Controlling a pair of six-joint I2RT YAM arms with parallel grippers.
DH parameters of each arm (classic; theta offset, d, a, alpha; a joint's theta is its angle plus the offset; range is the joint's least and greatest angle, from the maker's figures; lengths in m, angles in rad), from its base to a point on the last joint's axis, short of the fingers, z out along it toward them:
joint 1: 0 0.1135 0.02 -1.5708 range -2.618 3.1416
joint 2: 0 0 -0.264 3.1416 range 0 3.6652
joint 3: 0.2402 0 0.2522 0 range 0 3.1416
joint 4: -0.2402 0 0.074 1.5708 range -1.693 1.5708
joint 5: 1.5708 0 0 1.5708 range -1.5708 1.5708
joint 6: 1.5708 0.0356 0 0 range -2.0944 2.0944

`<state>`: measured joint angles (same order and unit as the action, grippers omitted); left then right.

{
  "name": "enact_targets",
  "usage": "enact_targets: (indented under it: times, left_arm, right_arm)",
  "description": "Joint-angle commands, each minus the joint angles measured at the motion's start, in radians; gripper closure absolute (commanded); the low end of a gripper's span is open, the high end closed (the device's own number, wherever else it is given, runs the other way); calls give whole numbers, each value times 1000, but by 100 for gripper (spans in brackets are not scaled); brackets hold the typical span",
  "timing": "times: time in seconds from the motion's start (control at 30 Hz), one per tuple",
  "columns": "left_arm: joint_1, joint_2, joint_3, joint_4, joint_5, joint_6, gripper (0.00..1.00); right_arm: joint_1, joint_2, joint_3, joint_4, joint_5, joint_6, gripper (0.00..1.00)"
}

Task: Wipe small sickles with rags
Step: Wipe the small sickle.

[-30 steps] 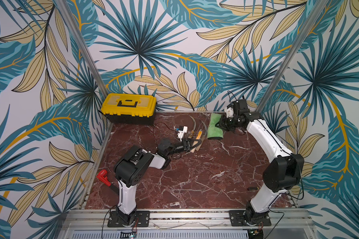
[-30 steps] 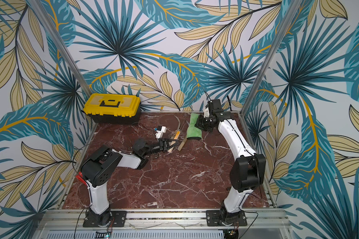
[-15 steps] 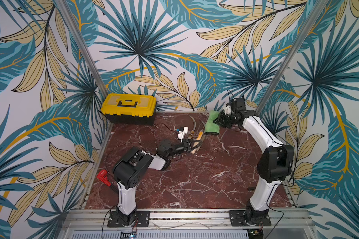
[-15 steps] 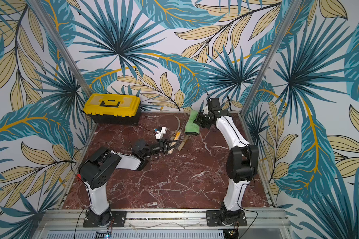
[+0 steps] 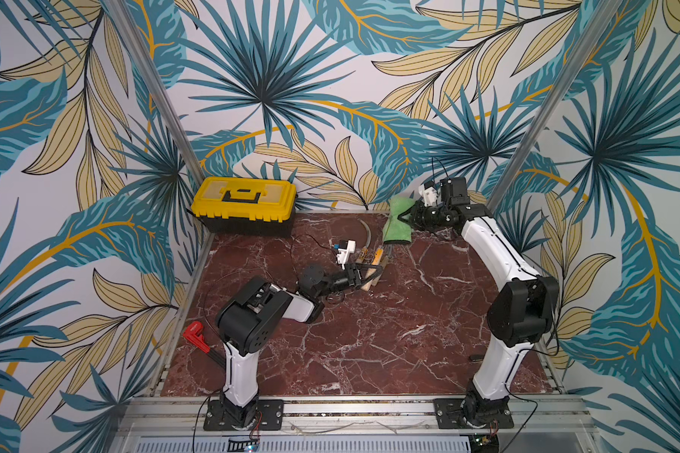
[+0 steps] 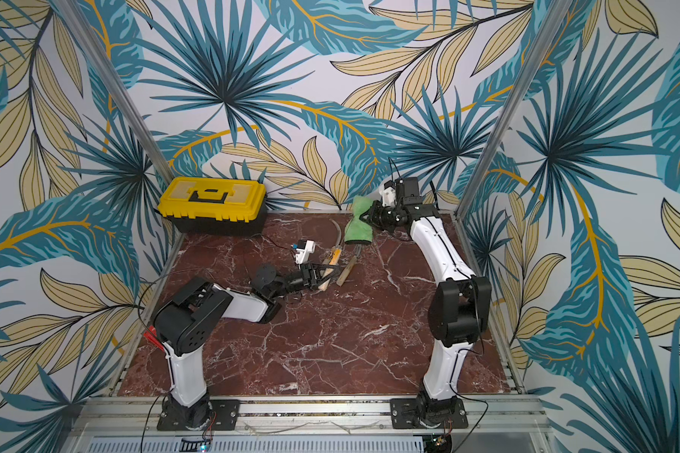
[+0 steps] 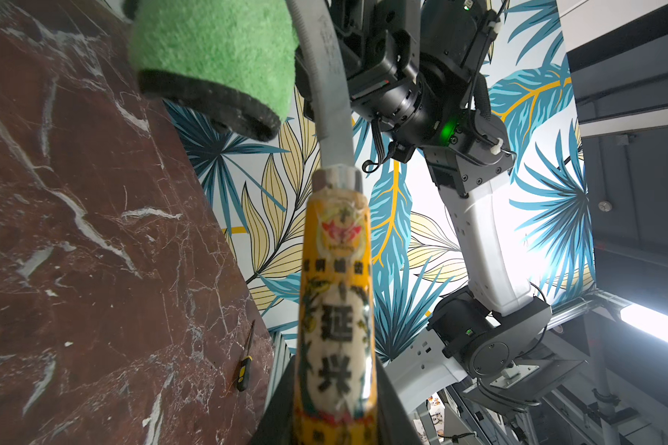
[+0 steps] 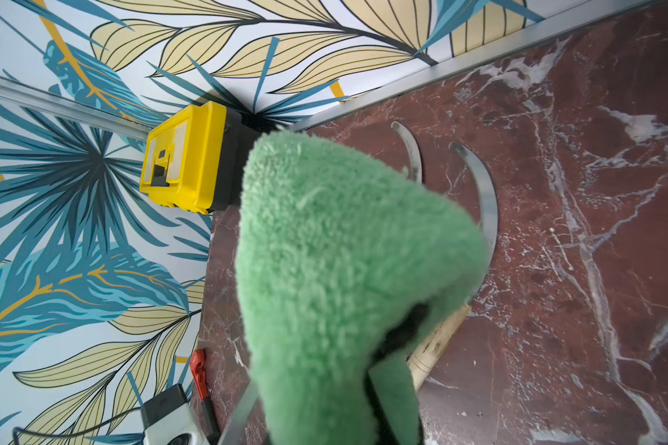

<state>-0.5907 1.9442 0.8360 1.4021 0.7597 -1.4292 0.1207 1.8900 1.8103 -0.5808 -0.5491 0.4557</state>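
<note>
- The red marble tabletop (image 5: 370, 345) carries everything, with leaf-print walls on three sides
- A yellow toolbox (image 5: 244, 204) sits in the far left corner against the wall
- The green rag (image 5: 397, 229) is held up near the far edge; the right fingers (image 5: 411, 213) are clamped tight on its pinched middle, and its dark-edged end hangs over the sickles
- The left fingers (image 5: 370, 269) are closed around the orange-labelled handle of the held sickle (image 7: 336, 308), whose grey blade curves up right beside the rag's dark edge
- A second sickle (image 8: 483, 200) lies flat on the tabletop, its pale handle partly under the rag
- A third sickle (image 8: 411, 154) lies just beside it, its brown handle next to the left gripper
- A red-handled tool (image 5: 195, 333) lies at the left edge
- A small screwdriver (image 7: 245, 362) lies alone near the tabletop's edge
</note>
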Motion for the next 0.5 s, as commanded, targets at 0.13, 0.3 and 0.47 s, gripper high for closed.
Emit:
enact_targets:
  times: [0.13,0.3,0.47]
  left_arm:
    - [-6,29,51,18,22,-14,100]
    - [-4,58,76,18,28,-16,100]
    - [16,83,102,18,31,-16,100]
  right_arm:
    - [76,-87,-7,4,-102,-91,94]
    - [149,-122,-21,-57,-98,-159,94]
    - [195,-181,-62,-138,-84,-218,94]
